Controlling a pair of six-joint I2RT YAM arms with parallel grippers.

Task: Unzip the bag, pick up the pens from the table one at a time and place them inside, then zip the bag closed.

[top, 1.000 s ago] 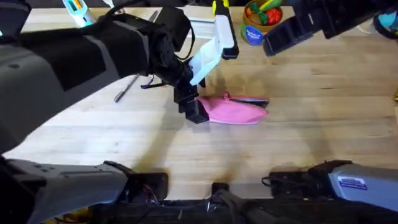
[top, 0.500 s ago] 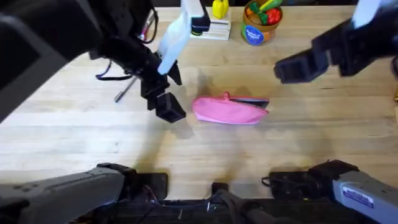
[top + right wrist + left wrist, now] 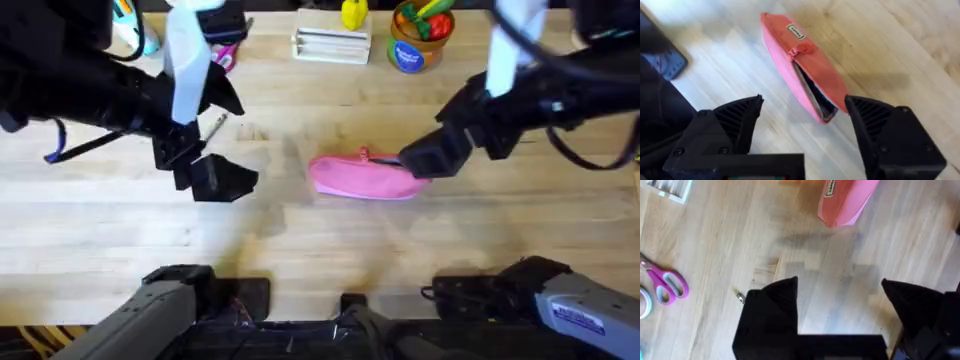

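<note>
Your two grippers flank the pink pouch, both with jaws spread and empty.

Look at the pink pencil pouch [image 3: 365, 177]: it lies on its side near the middle of the butcher-block table [image 3: 320, 245], and your right wrist view shows its zipper partly parted at the end nearest that gripper, with a dark gap inside. Your right gripper [image 3: 418, 160] hangs well above the pouch's right end, its black fingers [image 3: 730, 120] wide apart with the open end below them; it does not touch the fabric. Your left gripper [image 3: 205, 172] hangs over bare wood well to the left of the pouch, jaws spread. At the far left lie pink-handled scissors [image 3: 666, 284], and a white tray [image 3: 332, 45] and a cup of toys [image 3: 420, 35] stand along the far edge.
</note>
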